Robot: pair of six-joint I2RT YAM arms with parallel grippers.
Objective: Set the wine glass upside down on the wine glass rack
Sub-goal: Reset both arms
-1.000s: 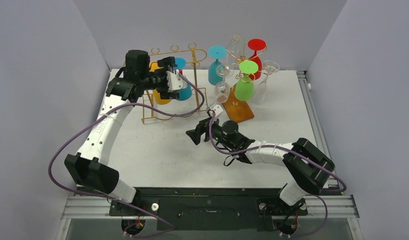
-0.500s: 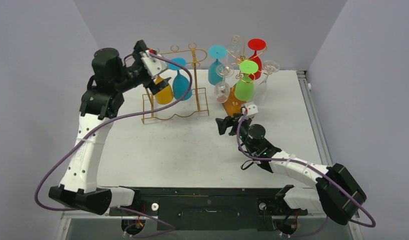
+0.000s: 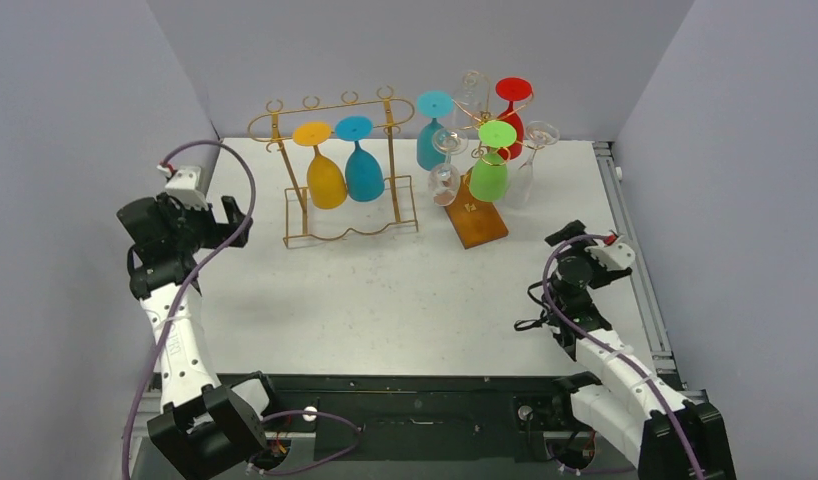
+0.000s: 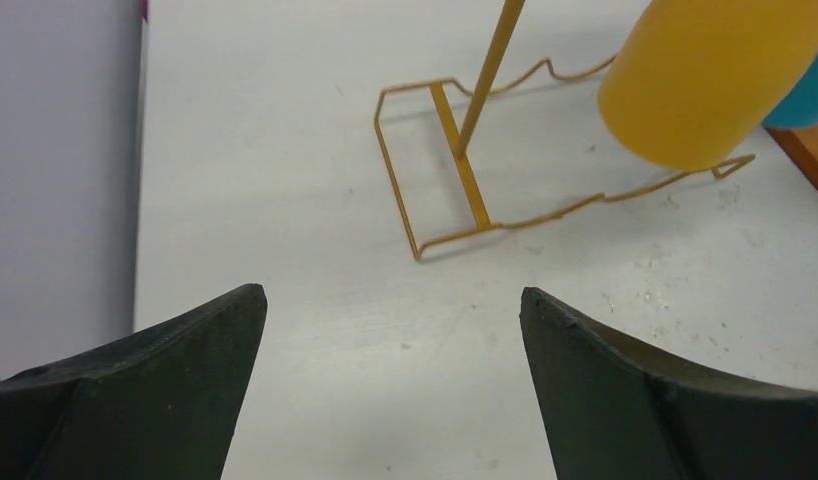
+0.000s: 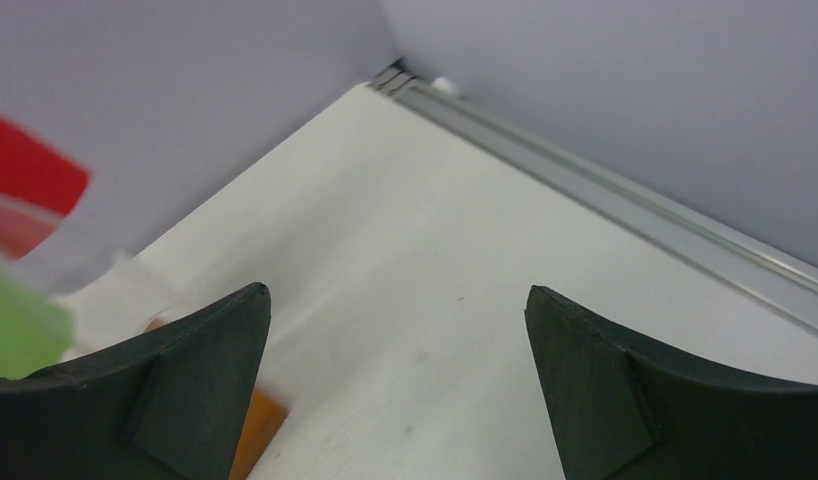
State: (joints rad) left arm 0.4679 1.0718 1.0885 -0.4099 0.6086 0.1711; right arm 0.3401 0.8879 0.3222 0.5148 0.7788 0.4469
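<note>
The orange wine glass [image 3: 324,178] hangs upside down on the gold wire rack [image 3: 390,115], beside a blue glass [image 3: 364,172]. In the left wrist view the orange bowl [image 4: 710,75] hangs above the rack's wire base [image 4: 465,170]. My left gripper [image 3: 235,215] is open and empty at the table's left edge, well left of the rack. My right gripper [image 3: 567,234] is open and empty too, well above the table at the right. Both wrist views show wide jaws, left gripper [image 4: 393,300] and right gripper [image 5: 397,295], with bare table between them.
A second rack on a wooden base [image 3: 477,222] stands at the back middle, carrying cyan [image 3: 432,140], red [image 3: 512,110], green [image 3: 492,170] and clear [image 3: 445,175] glasses. Grey walls close in on the left, back and right. A metal rail [image 3: 625,240] runs along the table's right edge.
My left arm has pulled back from the gold rack to the left edge, leaving the orange glass hanging. My right arm has withdrawn from the table's middle to the right.
</note>
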